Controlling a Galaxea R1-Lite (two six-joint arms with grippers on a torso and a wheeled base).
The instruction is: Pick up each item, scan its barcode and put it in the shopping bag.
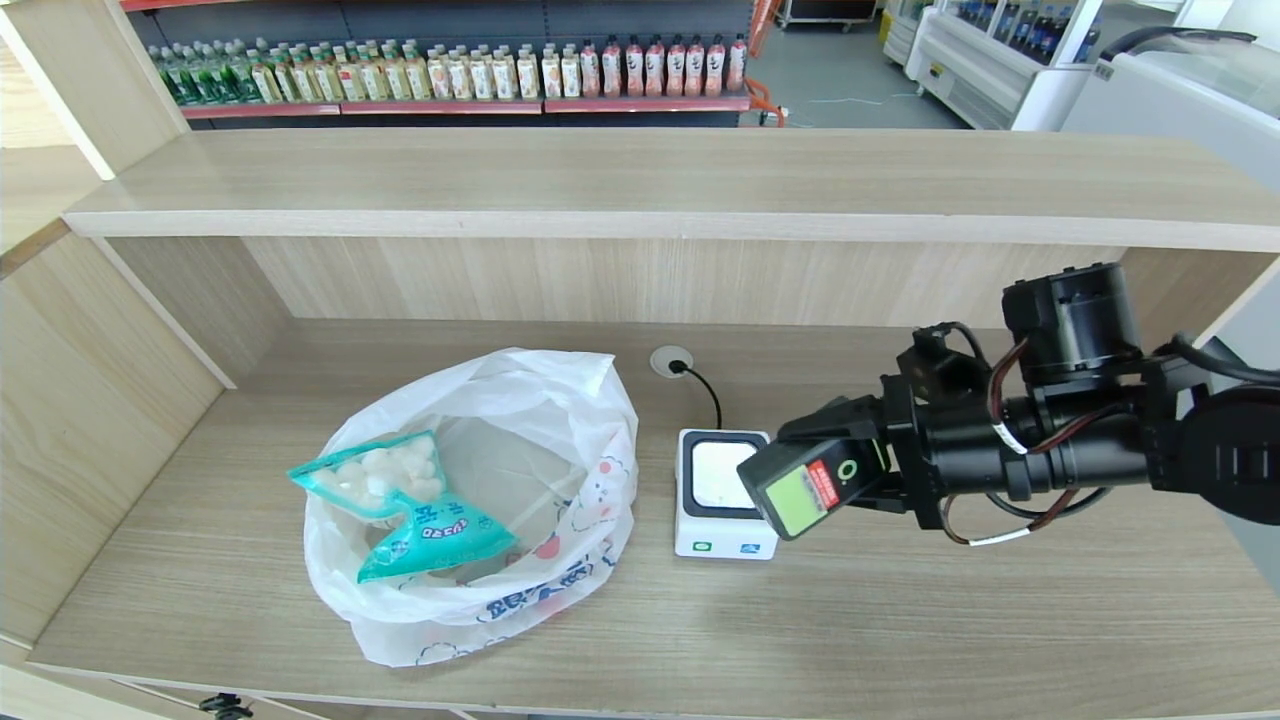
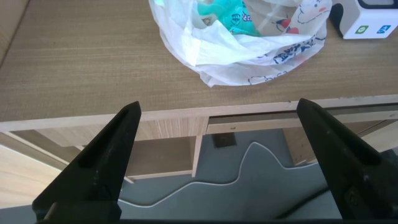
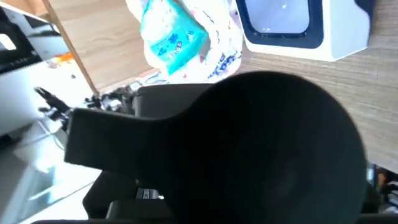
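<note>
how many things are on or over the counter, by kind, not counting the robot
shopping bag: 1
teal snack pouch: 1
barcode scanner: 1
small box with a green and red label: 1
total: 4

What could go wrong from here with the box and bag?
The box in the right gripper hangs tilted over one edge of the scanner, so the scan might miss. The shopping bag is slumped with the teal packet propped in its mouth; a dropped box may catch the rim and fall outside.
</note>
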